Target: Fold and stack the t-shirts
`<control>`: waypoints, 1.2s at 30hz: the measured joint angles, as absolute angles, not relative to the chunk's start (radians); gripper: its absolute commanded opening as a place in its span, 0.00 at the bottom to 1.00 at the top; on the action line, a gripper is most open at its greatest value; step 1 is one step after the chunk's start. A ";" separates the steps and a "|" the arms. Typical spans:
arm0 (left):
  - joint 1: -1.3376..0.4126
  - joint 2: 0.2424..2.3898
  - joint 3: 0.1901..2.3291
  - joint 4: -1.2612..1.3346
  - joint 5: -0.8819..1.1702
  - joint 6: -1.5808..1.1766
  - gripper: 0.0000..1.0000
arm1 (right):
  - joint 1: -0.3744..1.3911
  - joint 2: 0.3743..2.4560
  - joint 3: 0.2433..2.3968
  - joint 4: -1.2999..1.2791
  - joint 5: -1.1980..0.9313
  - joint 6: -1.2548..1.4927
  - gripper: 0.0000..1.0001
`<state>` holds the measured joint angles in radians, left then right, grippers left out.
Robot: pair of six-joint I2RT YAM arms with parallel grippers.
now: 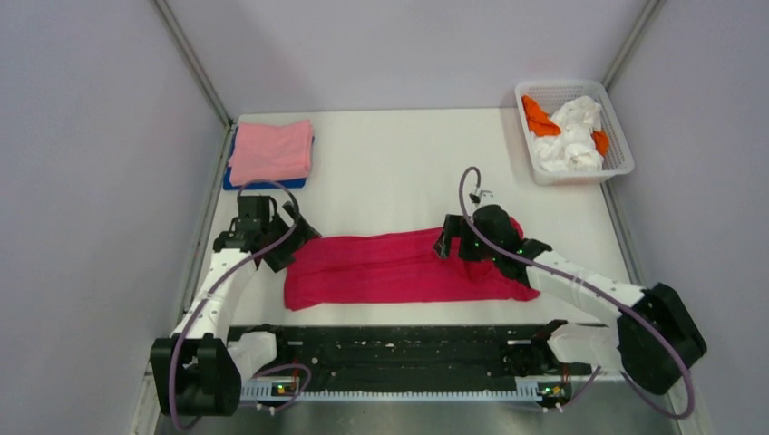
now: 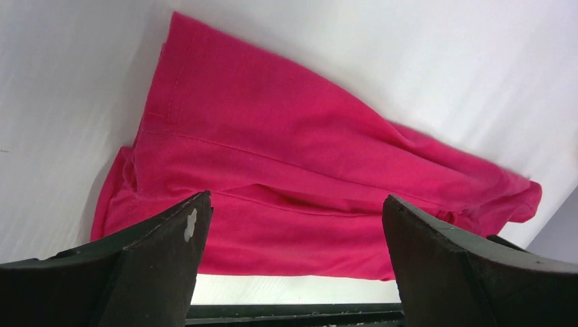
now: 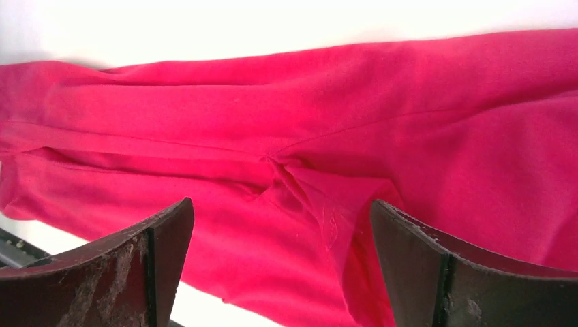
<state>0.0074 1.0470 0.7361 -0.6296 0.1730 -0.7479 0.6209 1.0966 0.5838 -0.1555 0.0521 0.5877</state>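
At the far left corner of the white bench (image 1: pixel 399 172), a folded light pink cotton t-shirt (image 1: pixel 270 150) lies on top of a folded deep blue t-shirt (image 1: pixel 238 182), of which only a narrow edge shows along the left and near sides. Nearer, the left gripper (image 2: pixel 293 204) sits over the left end of a large crimson-red t-shirt (image 1: pixel 390 267). Its black fingers (image 2: pixel 163 238) are spread wide apart with nothing between them. The crimson shirt lies in the middle of the bench towards the near edge, folded into a long, rumpled band running left to right, well apart from the pink and blue pile. The right gripper (image 3: pixel 283 208) sits over the band's right end, its fingers also spread wide and holding nothing, with creased red cloth below them. In the far right corner stands a white plastic mesh basket (image 1: pixel 618 145) holding crumpled white cloth (image 1: pixel 576 136) and orange cloth (image 1: pixel 539 118).
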 measured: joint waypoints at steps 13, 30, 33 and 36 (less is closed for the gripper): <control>0.007 1.054 0.720 -0.620 0.141 -0.701 0.99 | 0.715 1.279 0.570 0.059 -0.109 0.595 0.99; -0.003 1.146 0.721 -0.549 0.221 -0.708 0.99 | 0.836 0.969 0.574 -0.244 0.080 0.720 0.99; -0.047 1.175 0.725 -0.516 0.260 -0.709 0.99 | 0.701 0.970 0.554 -0.247 0.094 0.777 0.99; -0.115 1.213 0.731 -0.500 0.271 -0.707 0.99 | 0.642 0.981 0.507 -0.248 0.111 0.835 0.99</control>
<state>-0.1150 1.2125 0.7315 -0.4999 0.2710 -0.7074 0.6422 0.9813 0.5072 -0.2478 0.1108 0.8349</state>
